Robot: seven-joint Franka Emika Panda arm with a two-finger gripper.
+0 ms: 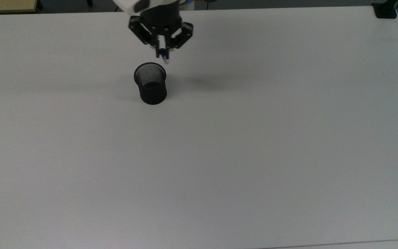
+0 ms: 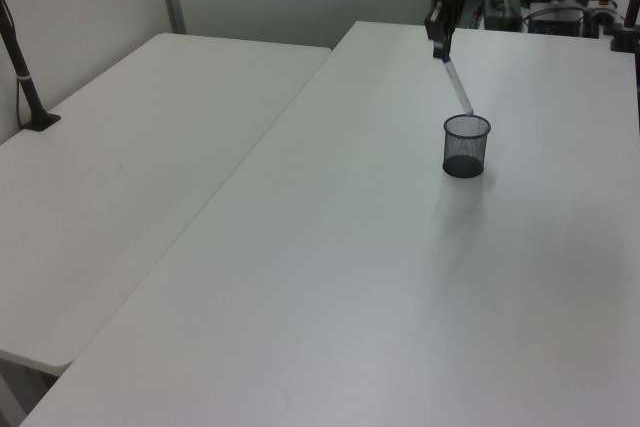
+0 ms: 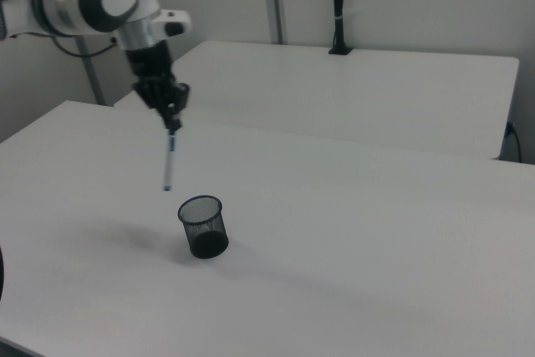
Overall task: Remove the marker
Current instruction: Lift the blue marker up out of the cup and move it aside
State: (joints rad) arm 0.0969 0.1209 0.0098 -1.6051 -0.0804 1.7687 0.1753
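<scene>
Now marker [image 3: 169,160] outside mesh cup [image 3: 203,226], w/ end effector [image 3: 173,125].

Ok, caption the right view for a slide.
Panda pincer holds the marker in the air, clear of the black mesh cup on the white table.
</scene>
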